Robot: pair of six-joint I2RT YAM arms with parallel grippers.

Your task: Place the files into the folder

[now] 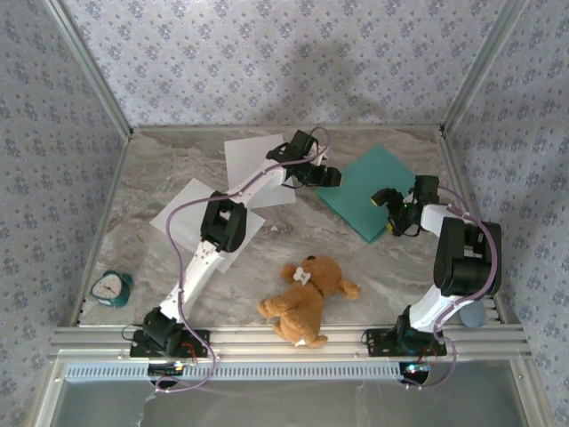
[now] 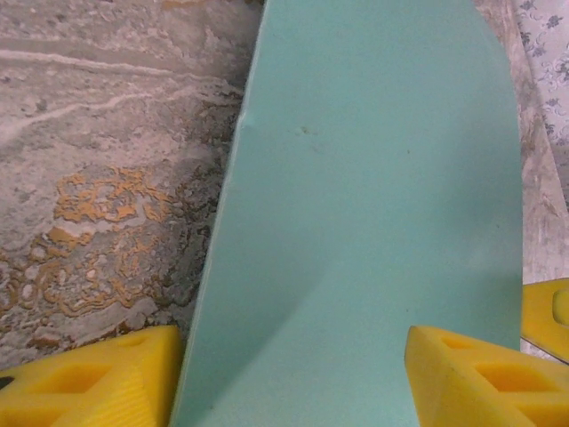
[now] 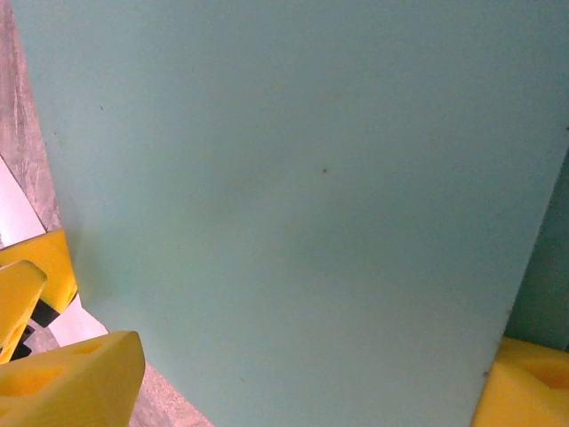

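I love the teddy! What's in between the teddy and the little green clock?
In the top view, the white lower link of the left arm crosses between the teddy and the clock; otherwise there is just bare marble table.

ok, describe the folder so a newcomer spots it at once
On the marbled table, look far right, between the left pincer and right pincer. The folder is the flat teal rectangle lying diagonally there. The paper sheets to its left are white; the other teal thing, a clock at the near left edge, is small and round.
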